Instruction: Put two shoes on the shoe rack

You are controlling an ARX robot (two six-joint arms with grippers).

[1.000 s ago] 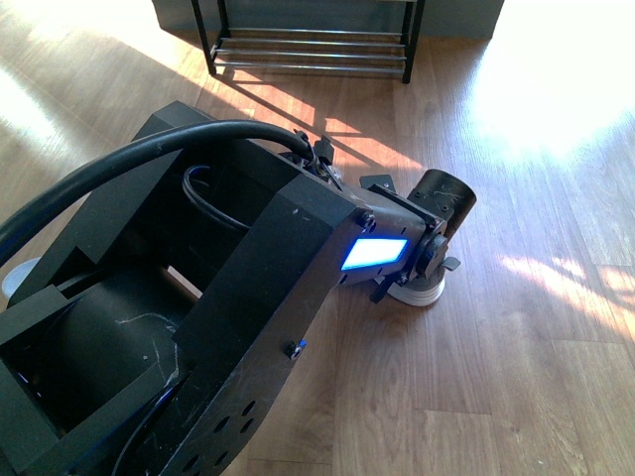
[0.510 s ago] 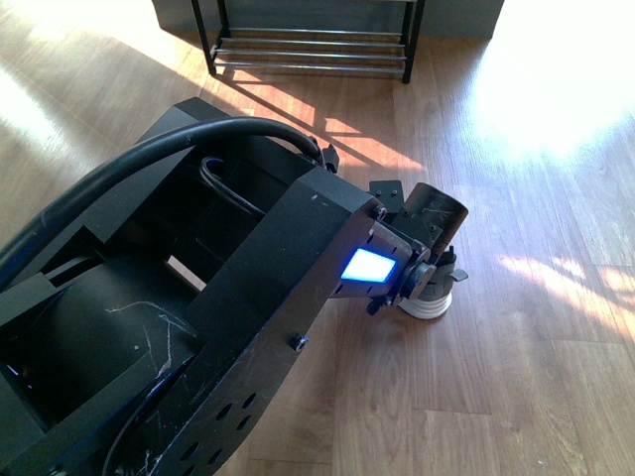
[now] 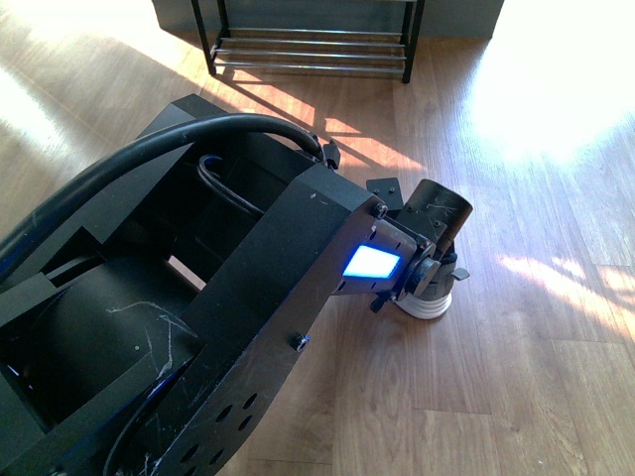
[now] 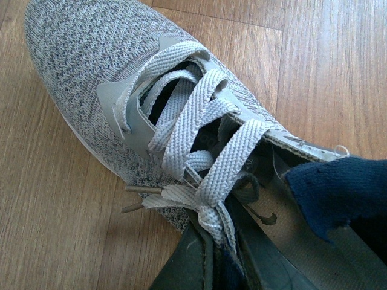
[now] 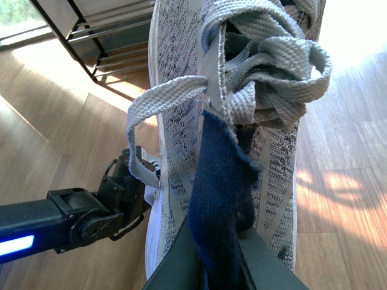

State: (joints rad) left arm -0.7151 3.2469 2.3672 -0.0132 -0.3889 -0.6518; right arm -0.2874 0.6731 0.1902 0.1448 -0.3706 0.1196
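One grey knit sneaker (image 4: pixel 91 60) with pale laces lies on the wood floor. My left gripper (image 4: pixel 205 260) is shut on its collar edge beside the navy lining. In the front view only that sneaker's white sole (image 3: pixel 429 303) shows, under the left gripper (image 3: pixel 433 282) at the end of the black arm. A second grey knit sneaker (image 5: pixel 175 66) hangs off the floor, my right gripper (image 5: pixel 221 263) shut on its navy tongue. The shoe rack (image 3: pixel 310 48), black-framed with silver rods, stands at the far end of the floor; it also shows in the right wrist view (image 5: pixel 100 36).
My left arm's black body and thick cable (image 3: pixel 198 297) fill the near left of the front view. Bright sunlight patches (image 3: pixel 556 79) lie on the wood floor to the right. The left arm's wrist (image 5: pixel 91 214) shows to the left of the raised sneaker.
The left arm's wrist has shifted slightly right and lower with the white-soled sneaker, then almost stopped in the last half second.
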